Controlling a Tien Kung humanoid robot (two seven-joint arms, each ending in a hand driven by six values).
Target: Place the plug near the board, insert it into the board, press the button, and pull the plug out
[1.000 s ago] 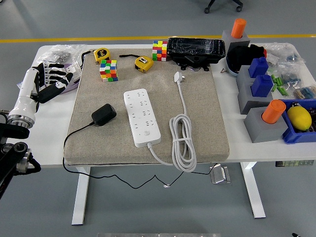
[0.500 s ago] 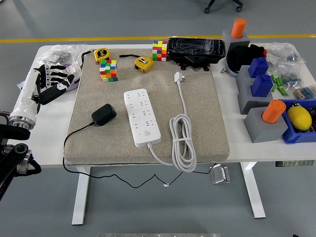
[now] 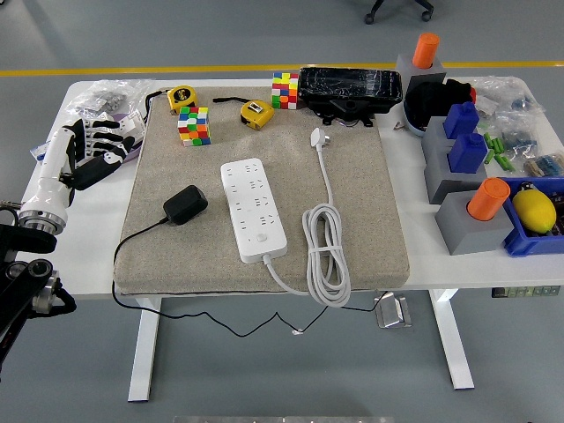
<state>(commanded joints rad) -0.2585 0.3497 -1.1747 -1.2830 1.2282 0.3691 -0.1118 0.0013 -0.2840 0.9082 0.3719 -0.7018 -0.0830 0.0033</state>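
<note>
A black plug adapter (image 3: pixel 185 204) lies on the grey mat, left of the white power strip (image 3: pixel 254 209). Its thin black cable (image 3: pixel 132 238) runs off the mat's front left and hangs under the table. The strip's round button (image 3: pixel 260 240) is near its front end. The strip's own white cord (image 3: pixel 324 247) is coiled to its right and ends in a white plug (image 3: pixel 318 137) at the back. My left hand (image 3: pixel 88 154) hovers over the table's left edge, well left of the adapter, fingers spread and empty. My right hand is out of view.
Two colour cubes (image 3: pixel 194 124) (image 3: pixel 285 90), two yellow tape measures (image 3: pixel 256 113) and a black case (image 3: pixel 349 90) stand along the back. Grey blocks with orange and blue cylinders (image 3: pixel 464 159) and a blue bin (image 3: pixel 535 216) fill the right side. Plastic bags (image 3: pixel 106 99) lie at back left.
My left hand has moved slightly right and to the front, toward the mat. Nothing on the table has moved.
</note>
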